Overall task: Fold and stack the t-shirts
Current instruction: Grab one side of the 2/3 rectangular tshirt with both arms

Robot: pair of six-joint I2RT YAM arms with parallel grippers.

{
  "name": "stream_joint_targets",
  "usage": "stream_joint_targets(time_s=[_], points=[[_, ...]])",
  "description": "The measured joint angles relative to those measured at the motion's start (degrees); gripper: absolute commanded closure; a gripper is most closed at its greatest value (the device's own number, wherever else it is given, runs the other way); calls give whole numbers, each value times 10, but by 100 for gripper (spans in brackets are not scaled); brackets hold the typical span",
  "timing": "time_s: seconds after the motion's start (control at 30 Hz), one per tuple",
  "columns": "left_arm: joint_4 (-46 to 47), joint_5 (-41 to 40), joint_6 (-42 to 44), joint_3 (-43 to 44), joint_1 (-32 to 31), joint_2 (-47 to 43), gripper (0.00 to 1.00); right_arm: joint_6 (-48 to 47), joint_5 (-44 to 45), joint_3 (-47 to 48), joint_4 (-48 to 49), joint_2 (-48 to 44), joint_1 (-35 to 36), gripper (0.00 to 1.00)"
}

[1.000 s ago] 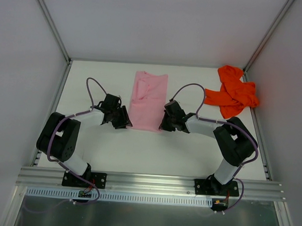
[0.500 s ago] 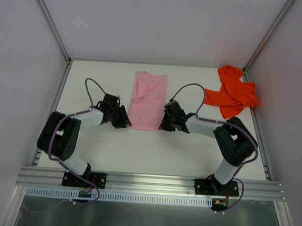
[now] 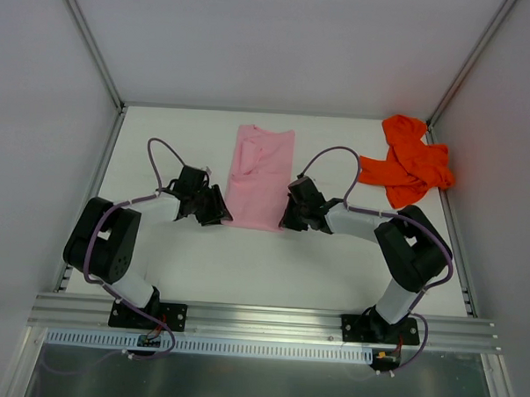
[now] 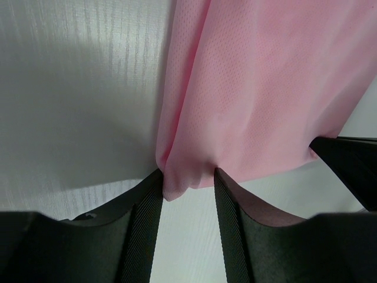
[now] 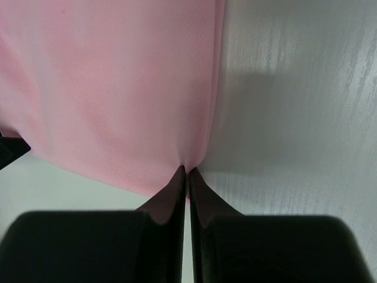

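White tabletop [image 3: 245, 259]: right claw [image 5: 187, 171] clamped on the pink t-shirt [image 3: 261, 176], left claw [image 4: 187, 177] half-open around its hem.

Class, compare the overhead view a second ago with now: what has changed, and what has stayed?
Barely anything. The left gripper edged very slightly leftward; nothing was visibly taken or released. The pink t-shirt still lies flat, the right gripper stays shut on one near corner, the left jaws still straddle the other, and the orange-red t-shirt remains crumpled far right.
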Motion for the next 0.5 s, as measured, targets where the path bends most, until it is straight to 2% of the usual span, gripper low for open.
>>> stream_joint_targets(time_s=[0.5], points=[[15,2,-4,-14,7,-6,65,-4,0,1,-1,0,0,97]])
